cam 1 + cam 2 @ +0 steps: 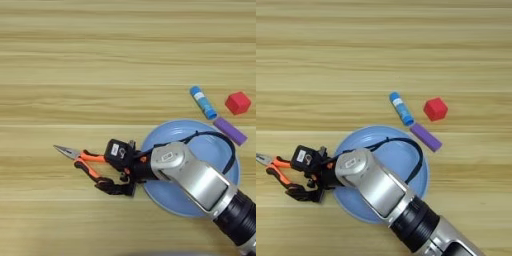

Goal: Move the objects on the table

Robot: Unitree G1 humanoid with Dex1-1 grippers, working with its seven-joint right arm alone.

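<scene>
The orange-and-black-handled pliers are held in my right gripper just left of the light-blue plate, nose pointing left. My right gripper reaches across the plate from the lower right. Its fingers are closed around the pliers' handle ends, which they partly hide. The blue glue stick, the purple bar and the red cube lie on the wood beyond the plate's upper right rim, away from the gripper.
My silver forearm covers the middle and lower part of the plate, and a black cable loops above it. Bare wood-grain table stretches across the whole upper and left side.
</scene>
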